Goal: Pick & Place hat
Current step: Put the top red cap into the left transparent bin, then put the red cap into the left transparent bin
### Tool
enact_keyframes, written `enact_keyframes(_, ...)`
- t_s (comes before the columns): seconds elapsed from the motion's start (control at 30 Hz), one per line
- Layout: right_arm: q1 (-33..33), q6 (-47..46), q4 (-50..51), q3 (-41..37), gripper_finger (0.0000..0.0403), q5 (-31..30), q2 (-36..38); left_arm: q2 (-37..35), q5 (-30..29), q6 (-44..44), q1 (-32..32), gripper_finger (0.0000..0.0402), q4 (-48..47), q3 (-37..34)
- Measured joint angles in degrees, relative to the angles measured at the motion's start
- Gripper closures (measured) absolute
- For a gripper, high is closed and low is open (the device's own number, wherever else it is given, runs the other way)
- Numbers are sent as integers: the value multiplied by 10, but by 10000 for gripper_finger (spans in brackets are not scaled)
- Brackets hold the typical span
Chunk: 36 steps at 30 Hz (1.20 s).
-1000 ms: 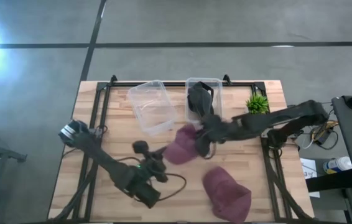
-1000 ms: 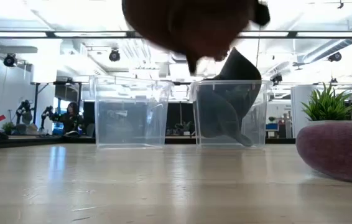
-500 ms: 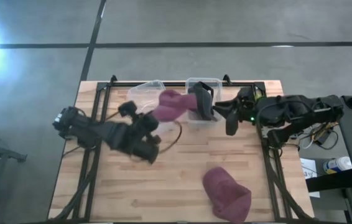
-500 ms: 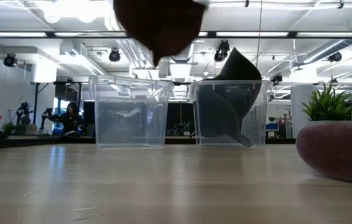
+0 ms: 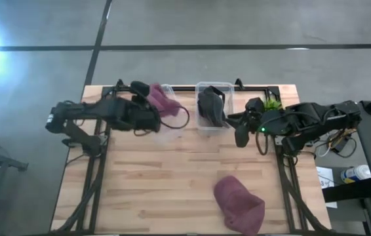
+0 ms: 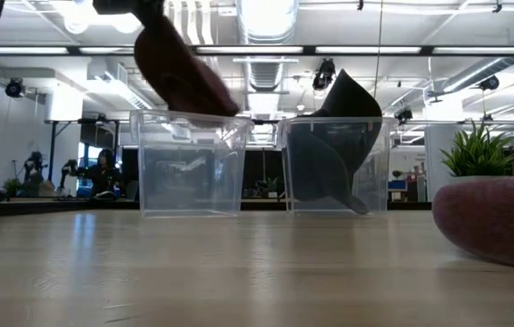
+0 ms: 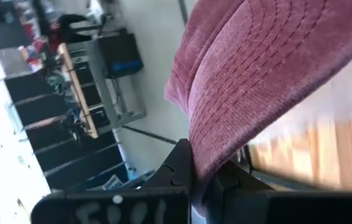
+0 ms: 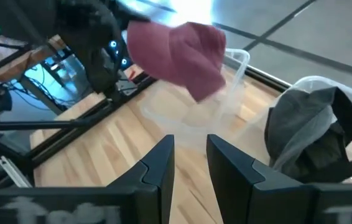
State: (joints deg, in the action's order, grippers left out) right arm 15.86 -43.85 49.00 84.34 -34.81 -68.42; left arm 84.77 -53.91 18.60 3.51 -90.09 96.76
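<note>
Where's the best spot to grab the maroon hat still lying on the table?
Probably the brim edge of the loose hat, coming from above. It lies flat near the front edge with nothing touching it, and the thin brim suits two fingers better than the rounded crown. The right gripper is open and nearer.

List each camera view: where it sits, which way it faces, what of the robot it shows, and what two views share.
High: overhead, straight down; both arms, left gripper holding maroon hat over the clear bin.
Low: table height, level; bins, the held hat.
Left wrist: past its fingers clamping the hat.
Right wrist: past the open right gripper toward the bins.
Shared: right wrist and high both show the dark hat in the second bin.
</note>
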Motion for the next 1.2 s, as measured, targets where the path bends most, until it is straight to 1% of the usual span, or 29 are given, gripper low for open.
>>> enact_keyframes(0.1,0,-19,1,-10,312,-12,0,-16,41,56,-24,395,0,-26)
enact_keyframes(0.23,0,-27,1,-27,312,-14,0,-16,113,74,-41,394,1,-77)
enact_keyframes(0.33,0,-50,2,-48,312,-8,0,-13,115,87,-41,393,8,-123)
enact_keyframes(0.47,1,-109,32,-77,311,51,-1,-14,134,82,-42,382,51,-183)
enact_keyframes(0.53,8,-145,49,-95,304,81,-4,-15,137,70,-38,368,64,-196)
enact_keyframes(0.63,24,-181,68,-122,280,108,-5,-16,107,71,-32,339,70,-200)
enact_keyframes(0.73,43,-209,68,-145,250,133,-4,-19,100,77,-31,310,69,-183)
enact_keyframes(0.83,70,-213,77,-158,221,195,-12,-28,87,80,-18,286,45,-154)
enact_keyframes(0.93,108,-247,95,-175,204,251,-25,-38,69,45,11,272,29,-107)
enact_keyframes(1.0,130,-273,107,-184,200,292,-36,-44,75,2,37,267,31,-66)
enact_keyframes(1.03,144,-281,111,-189,200,309,-42,-45,93,-25,54,267,32,-45)
enact_keyframes(1.1,171,-298,112,-198,200,343,-55,-44,157,-80,86,267,49,-7)
enact_keyframes(1.13,184,-307,111,-202,200,362,-61,-43,195,-112,103,267,71,5)
enact_keyframes(1.2,208,-332,106,-210,200,410,-71,-38,266,-180,134,266,145,14)
